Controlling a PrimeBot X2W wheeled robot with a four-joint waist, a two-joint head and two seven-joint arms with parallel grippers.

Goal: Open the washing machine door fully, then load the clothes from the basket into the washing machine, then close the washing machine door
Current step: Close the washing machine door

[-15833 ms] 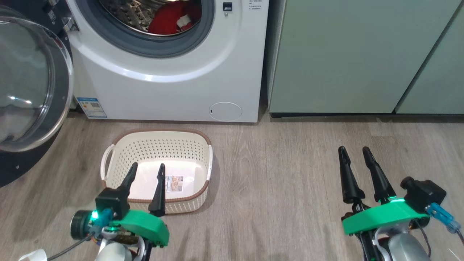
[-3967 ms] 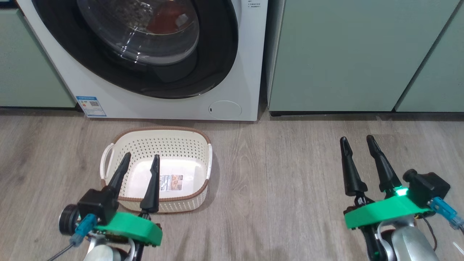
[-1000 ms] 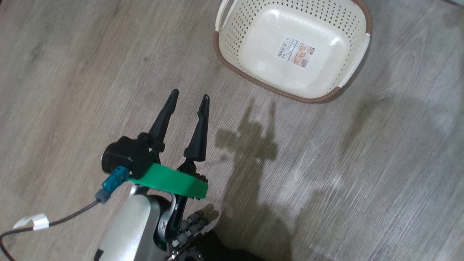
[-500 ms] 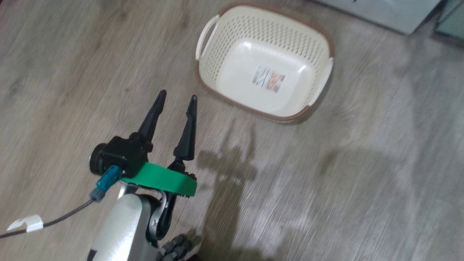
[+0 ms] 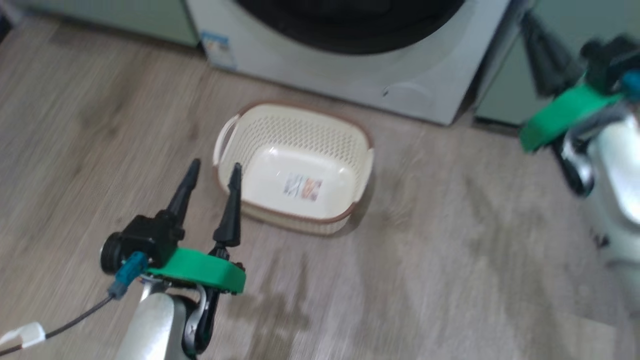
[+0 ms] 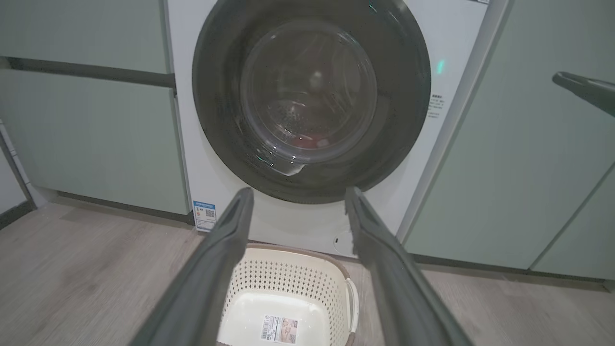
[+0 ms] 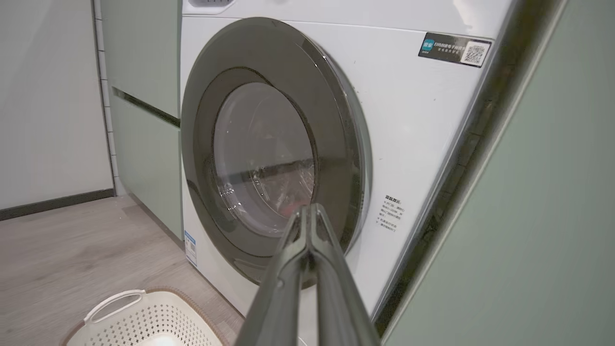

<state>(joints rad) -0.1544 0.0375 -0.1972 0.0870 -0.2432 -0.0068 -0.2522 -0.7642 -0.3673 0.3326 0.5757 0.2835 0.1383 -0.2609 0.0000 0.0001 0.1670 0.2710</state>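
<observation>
Laundry corner, load in: the washing machine door (image 6: 310,96) stands flat against the front of the white washing machine (image 5: 320,70). Through its domed glass the red of the clothes (image 6: 307,142) shows low in the drum (the thin white garment I cannot make out behind the reflections). The cream basket (image 5: 295,131) sits empty on the wood-look floor (image 5: 450,260) just before the machine, its long axis running across the machine's front. My left gripper (image 5: 215,166) hangs low, fingers spread wide with nothing between them, tips just beside the basket's near left corner and pointing toward the door. My right gripper (image 7: 308,209) is raised, its two fingers pressed together on nothing. It is aimed at the door's lower right rim, with the pale green cabinet (image 7: 552,192) alongside. By my reading all three steps look done, though whether the latch has caught I cannot tell. Should the door want a last push, the right arm is the nearer one. The door lies straight ahead of its closed tips, so a short press forward onto the black rim would serve.
</observation>
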